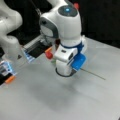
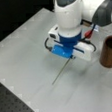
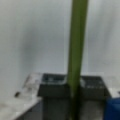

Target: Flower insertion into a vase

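The flower's thin green stem [image 2: 60, 72] sticks out from under my gripper [image 2: 71, 58] toward the front view's bottom left. In a front view the stem [image 1: 93, 74] points right. In the wrist view the stem [image 3: 76, 50] runs straight up between the two dark fingers [image 3: 52, 86], which press against it on both sides. A red blob [image 2: 88, 33] [image 1: 49, 53], apparently a fitting on the arm, shows on the far side of the hand and again beside the hand. The brown vase [image 2: 108, 52] stands upright to the right of the gripper, apart from it.
The grey table [image 1: 50, 100] spreads around the hand. A black perforated board [image 2: 11, 106] lies at the bottom left corner. The arm's white base [image 1: 11, 45] and coloured fixtures [image 1: 7, 72] stand at the left.
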### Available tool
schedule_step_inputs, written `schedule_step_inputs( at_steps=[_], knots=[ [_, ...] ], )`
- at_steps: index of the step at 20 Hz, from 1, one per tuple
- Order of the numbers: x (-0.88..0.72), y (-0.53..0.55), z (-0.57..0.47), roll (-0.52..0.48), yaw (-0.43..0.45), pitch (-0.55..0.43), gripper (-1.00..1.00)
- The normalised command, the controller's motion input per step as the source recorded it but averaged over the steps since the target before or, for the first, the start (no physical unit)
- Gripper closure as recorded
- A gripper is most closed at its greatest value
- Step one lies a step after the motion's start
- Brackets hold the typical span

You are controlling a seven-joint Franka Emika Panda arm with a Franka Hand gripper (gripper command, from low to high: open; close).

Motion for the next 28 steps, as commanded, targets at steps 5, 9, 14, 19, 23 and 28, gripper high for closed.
schedule_step_inputs(
  at_steps=[5,9,14,19,23,28],
  knots=[
    [-0.33,0.27,0.25,-0.024,-0.148,-0.045,1.0],
    [-0.39,0.26,0.32,-0.013,-0.143,-0.086,1.0],
    [-0.4,0.2,0.33,0.037,-0.126,-0.043,1.0],
    [-0.42,0.22,0.31,0.102,-0.133,-0.02,1.0],
    [-0.41,0.24,0.25,0.113,-0.157,-0.008,1.0],
    [-0.28,0.24,0.1,0.128,-0.149,0.005,1.0]
  ],
)
